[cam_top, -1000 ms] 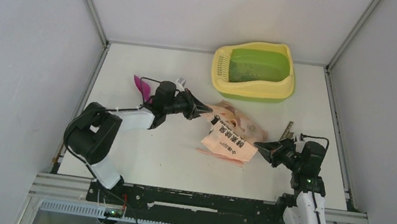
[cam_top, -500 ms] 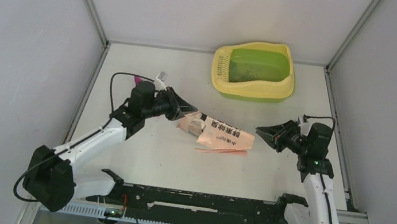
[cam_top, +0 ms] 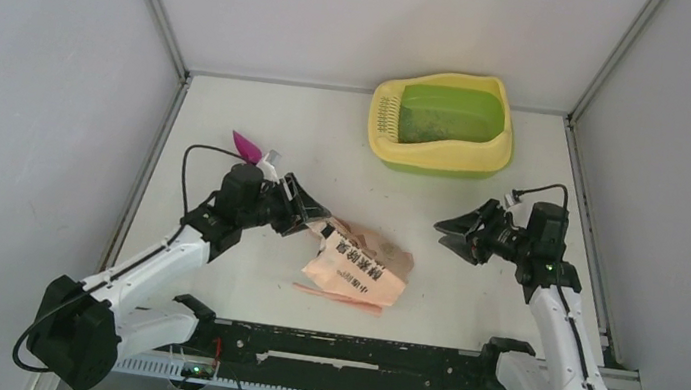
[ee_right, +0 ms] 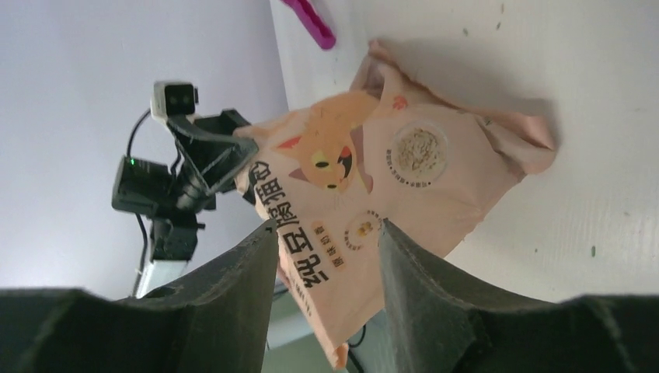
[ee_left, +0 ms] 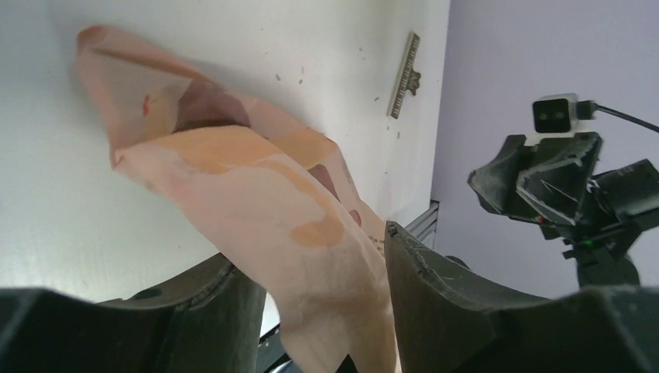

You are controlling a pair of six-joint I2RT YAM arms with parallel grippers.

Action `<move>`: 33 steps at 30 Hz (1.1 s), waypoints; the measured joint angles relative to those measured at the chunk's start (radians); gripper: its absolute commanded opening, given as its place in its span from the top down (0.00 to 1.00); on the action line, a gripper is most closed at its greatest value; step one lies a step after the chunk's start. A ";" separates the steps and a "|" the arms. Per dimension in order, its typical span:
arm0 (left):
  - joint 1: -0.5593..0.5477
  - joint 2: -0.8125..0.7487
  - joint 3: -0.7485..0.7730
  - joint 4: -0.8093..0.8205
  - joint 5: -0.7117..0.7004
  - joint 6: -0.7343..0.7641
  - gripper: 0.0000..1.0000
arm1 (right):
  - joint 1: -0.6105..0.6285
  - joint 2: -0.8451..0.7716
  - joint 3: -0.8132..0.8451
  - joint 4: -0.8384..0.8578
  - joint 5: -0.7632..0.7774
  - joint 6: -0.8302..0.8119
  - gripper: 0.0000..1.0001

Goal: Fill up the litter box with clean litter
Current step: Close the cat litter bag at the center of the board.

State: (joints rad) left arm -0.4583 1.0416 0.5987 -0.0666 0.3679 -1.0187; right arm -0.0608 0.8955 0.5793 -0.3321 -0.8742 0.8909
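The litter box (cam_top: 384, 119), pale yellow with a green basin, stands at the back right of the table. Dark litter (cam_top: 452, 120) speckles its basin. The peach-pink printed bag (cam_top: 359, 265) lies crumpled on the table near the front, between the arms. My left gripper (cam_top: 313, 219) is open, and the bag's (ee_left: 256, 186) upper corner passes loosely between its spread fingers (ee_left: 443, 295). My right gripper (cam_top: 452, 239) hangs open to the right of the bag, apart from it. Its wrist view faces the bag (ee_right: 404, 179) through the open gripper (ee_right: 326, 225).
A magenta scoop (cam_top: 247, 147) lies at the left behind my left arm, its handle (ee_right: 309, 19) in the right wrist view too. A thin dark strip (ee_left: 404, 75) lies by the right wall. Stray granules (ee_left: 277, 76) dot the white table. Grey walls close in three sides.
Both grippers have opened. The right one let go of the bag and rose a little. The left arm pulled toward the front, and the bag sank onto the table nearer the front edge.
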 measured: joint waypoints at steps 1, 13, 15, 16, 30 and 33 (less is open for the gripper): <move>0.001 -0.002 0.000 -0.011 -0.001 0.008 0.40 | 0.011 -0.008 0.004 -0.022 0.000 -0.011 0.40; 0.003 -0.029 0.000 -0.058 -0.024 0.034 0.40 | 0.158 -0.336 -0.153 -0.180 0.039 0.180 0.27; 0.003 -0.035 0.000 -0.058 -0.024 0.034 0.40 | 0.210 -0.381 -0.193 -0.177 0.060 0.250 0.27; 0.003 -0.039 0.000 -0.058 -0.024 0.034 0.40 | 0.242 -0.408 -0.219 -0.165 0.074 0.293 0.27; 0.003 -0.057 0.000 -0.056 -0.024 0.033 0.41 | 0.608 -0.393 -0.418 0.191 0.328 0.772 0.26; 0.003 -0.059 0.000 -0.056 -0.024 0.033 0.41 | 0.648 -0.329 -0.424 0.275 0.369 0.829 0.31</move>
State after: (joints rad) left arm -0.4557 0.9825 0.5987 -0.1223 0.3435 -0.9855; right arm 0.5873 0.5663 0.1555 -0.0570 -0.5056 1.7199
